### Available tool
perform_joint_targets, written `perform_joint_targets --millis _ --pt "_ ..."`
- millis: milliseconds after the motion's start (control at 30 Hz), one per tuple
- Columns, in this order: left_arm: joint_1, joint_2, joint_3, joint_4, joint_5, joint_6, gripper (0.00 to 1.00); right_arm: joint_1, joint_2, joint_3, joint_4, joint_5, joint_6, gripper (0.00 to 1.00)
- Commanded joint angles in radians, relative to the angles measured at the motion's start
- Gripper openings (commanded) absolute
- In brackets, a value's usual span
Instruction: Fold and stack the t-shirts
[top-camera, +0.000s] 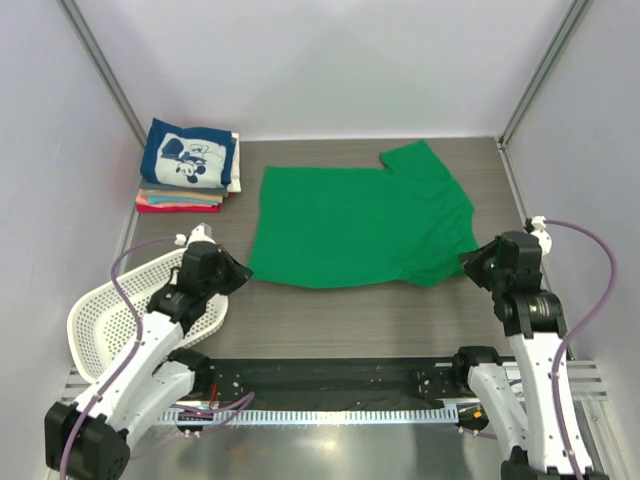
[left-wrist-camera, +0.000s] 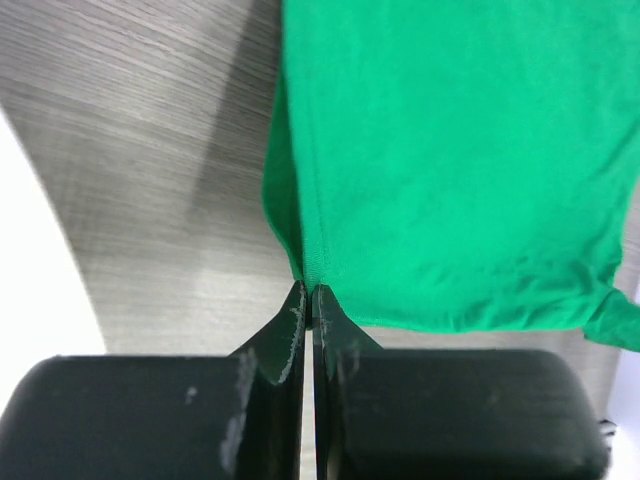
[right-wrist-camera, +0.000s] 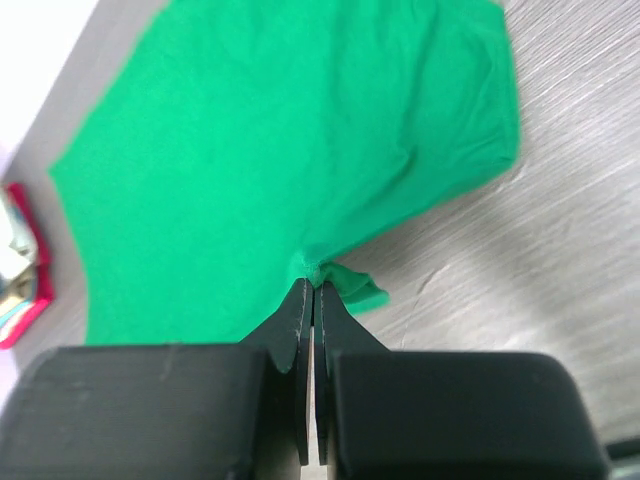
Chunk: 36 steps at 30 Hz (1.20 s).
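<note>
A bright green t-shirt (top-camera: 360, 225) is stretched between my grippers, its near edge lifted off the table, one sleeve pointing to the far right. My left gripper (top-camera: 243, 272) is shut on its near left corner (left-wrist-camera: 308, 270). My right gripper (top-camera: 467, 262) is shut on its near right corner (right-wrist-camera: 322, 268). The cloth also fills the left wrist view (left-wrist-camera: 450, 160) and the right wrist view (right-wrist-camera: 280, 150). A stack of folded t-shirts (top-camera: 188, 168) sits at the far left, with a navy one with white cartoon print on top and tan and red-pink ones beneath.
A white perforated plastic basket (top-camera: 100, 315) lies tipped at the near left, beside my left arm. White walls close in the table on the left, back and right. A black rail (top-camera: 330, 380) runs along the near edge.
</note>
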Motion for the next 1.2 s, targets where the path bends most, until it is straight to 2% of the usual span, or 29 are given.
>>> perform_joint_targets --millis 0,167,333,700,1000,1167 --pt "0.001 -0.075 0.068 -0.155 -0.004 0.017 0.0 -0.002 -0.069 0.076 -0.17 0.011 0.014 0.01" --pt "0.0 -0.132 0.108 -0.229 0.001 0.01 0.0 -0.002 -0.118 0.127 -0.236 0.02 0.001 0.01" --pt "0.0 -0.082 0.16 -0.214 -0.038 0.036 0.0 -0.002 -0.028 0.137 -0.152 0.011 -0.015 0.01" --pt "0.045 0.338 0.361 -0.122 -0.064 0.145 0.0 -0.002 0.394 0.254 0.095 0.047 -0.084 0.01" --pt "0.116 0.656 0.511 -0.054 0.002 0.187 0.0 -0.002 0.625 0.348 0.204 0.081 -0.107 0.01" --pt "0.139 0.782 0.593 -0.044 0.027 0.195 0.0 -0.002 0.753 0.404 0.236 0.098 -0.11 0.01"
